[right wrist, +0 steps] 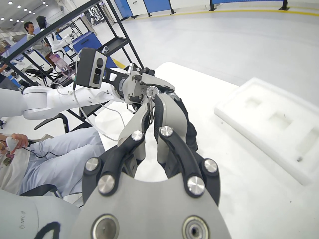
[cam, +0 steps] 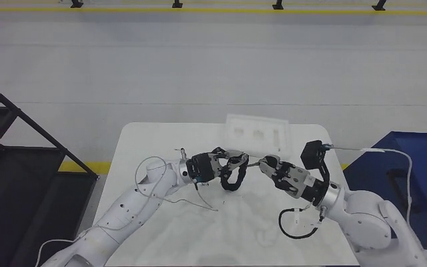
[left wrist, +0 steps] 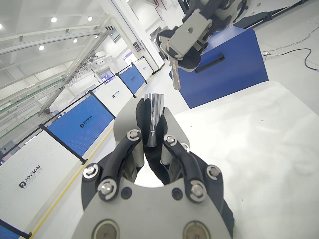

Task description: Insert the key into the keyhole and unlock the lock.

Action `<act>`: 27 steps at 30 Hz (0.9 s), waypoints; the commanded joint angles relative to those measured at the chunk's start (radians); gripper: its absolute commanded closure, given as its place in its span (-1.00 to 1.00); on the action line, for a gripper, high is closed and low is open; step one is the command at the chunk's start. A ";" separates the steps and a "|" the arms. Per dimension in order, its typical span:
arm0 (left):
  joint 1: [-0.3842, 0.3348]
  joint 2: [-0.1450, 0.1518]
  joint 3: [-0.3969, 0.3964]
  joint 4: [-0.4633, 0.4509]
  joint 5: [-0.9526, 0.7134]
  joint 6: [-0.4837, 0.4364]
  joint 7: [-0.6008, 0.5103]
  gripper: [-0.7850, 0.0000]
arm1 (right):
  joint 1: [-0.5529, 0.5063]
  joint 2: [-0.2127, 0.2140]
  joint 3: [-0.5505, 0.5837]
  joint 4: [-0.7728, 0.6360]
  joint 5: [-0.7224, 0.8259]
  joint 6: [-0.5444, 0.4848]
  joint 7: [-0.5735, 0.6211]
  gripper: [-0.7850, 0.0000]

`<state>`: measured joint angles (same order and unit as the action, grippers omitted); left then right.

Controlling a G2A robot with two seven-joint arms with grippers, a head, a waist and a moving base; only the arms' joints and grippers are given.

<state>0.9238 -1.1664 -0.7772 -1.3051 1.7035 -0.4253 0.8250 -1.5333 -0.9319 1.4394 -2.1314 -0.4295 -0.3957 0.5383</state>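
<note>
My left gripper (cam: 229, 162) is shut on a chrome cylinder lock (left wrist: 155, 111), held above the white table (cam: 167, 140). The lock's black cable loop (cam: 233, 181) hangs below it. The round keyhole face (right wrist: 151, 91) points toward my right gripper (right wrist: 151, 106). That right gripper (cam: 265, 164) is shut on the head of a silver key (left wrist: 174, 73), whose blade points at the lock. In the left wrist view a small gap shows between the key's tip and the cylinder's end. The two grippers face each other over the middle of the table.
A white foam tray (cam: 257, 130) with rectangular recesses lies at the table's far edge, beyond the grippers. A blue cabinet (cam: 393, 167) stands off the right side, and a black metal rack (cam: 27, 167) off the left side.
</note>
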 commanded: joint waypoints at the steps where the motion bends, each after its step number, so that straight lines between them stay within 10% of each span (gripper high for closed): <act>1: -0.012 -0.011 0.020 0.022 -0.007 0.006 0.003 1.00 | -0.022 0.001 0.012 -0.013 -0.031 0.006 -0.007 1.00; 27: -0.072 -0.082 0.088 0.150 0.003 0.056 0.085 1.00 | -0.084 -0.015 0.015 -0.064 -0.200 0.100 -0.129 1.00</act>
<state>0.8513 -1.2477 -0.6884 -1.1551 1.7053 -0.3675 0.9104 -1.6186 -0.9465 1.4547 -2.1953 -0.6271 -0.2983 0.4094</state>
